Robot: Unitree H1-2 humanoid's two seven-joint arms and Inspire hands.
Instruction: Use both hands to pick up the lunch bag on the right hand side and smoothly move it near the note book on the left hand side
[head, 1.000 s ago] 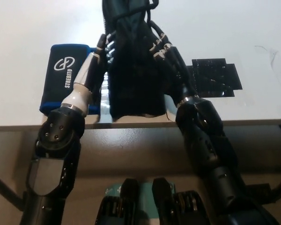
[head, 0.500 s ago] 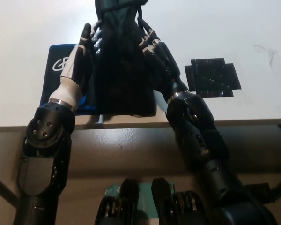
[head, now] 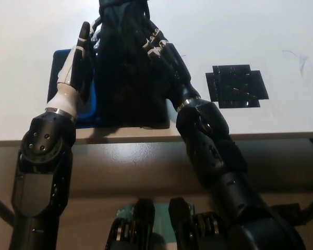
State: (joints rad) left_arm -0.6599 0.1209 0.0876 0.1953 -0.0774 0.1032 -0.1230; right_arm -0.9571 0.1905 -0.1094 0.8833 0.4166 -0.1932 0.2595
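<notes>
pressing in from both sides, the two hands hold the dark lunch bag between them in the head view, the only view given. the white left hand lies flat against the bag's left face, fingers stretched up along it, clamped on the bag rather than curled round anything. the black right hand does the same on the right face, its fingers laid up the fabric.

the bag stands upright near the front edge of the white table. whether its base is lifted or resting on the surface cannot be told, as a shadow hides the bottom edge. it partly covers the blue-edged black notebook, of which only a strip shows at the left, behind the left hand. the black tape patch lies well to the right, bare.

judging from this, the grasp is made and the carry leftward is nearly complete. what seems left is settling the bag down beside the notebook and letting go.
</notes>
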